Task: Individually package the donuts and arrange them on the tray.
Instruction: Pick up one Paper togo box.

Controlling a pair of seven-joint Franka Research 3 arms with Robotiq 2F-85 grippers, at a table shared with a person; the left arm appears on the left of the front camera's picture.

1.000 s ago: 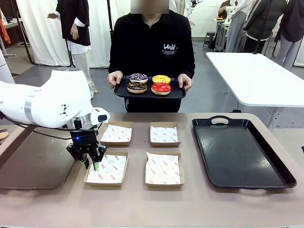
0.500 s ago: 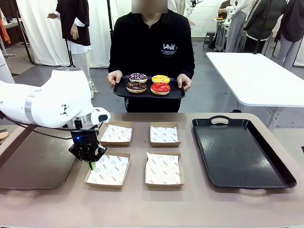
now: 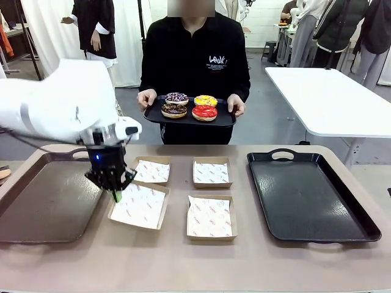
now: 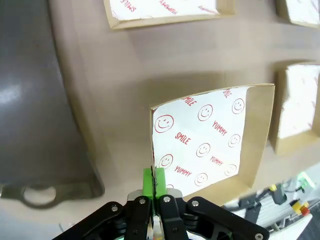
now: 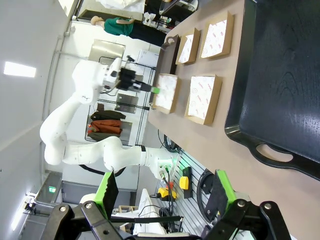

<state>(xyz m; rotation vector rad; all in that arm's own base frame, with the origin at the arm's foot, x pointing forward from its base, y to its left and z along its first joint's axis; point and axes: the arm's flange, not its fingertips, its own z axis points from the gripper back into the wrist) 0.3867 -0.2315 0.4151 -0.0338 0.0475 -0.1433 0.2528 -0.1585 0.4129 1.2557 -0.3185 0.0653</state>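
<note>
Pinching the left rim of the near-left box, the left tool has its green pads pressed together on the cardboard wall and paper liner. In the left wrist view, this tool grips the edge of the box, whose liner is printed with smiley faces. The box sits askew to the other 3 boxes (its gripped side looks slightly raised, though I cannot be sure). The right tool hangs with its fingers wide apart and nothing between them.

The 4 donuts are not yet on the worktop. They lie on a small dark tray that the person holds at the far side, with a hand at each end.

The step in hand looks like preparing packaging: positioning an empty box before any donut goes in. The next move probably calls for lifting this box off the worktop toward the person, so a donut can be placed inside.

The worktop is matte tan. It carries a black tray on the right and a brown tray on the left. Behind are pale curtains, a white table and a grey floor.
</note>
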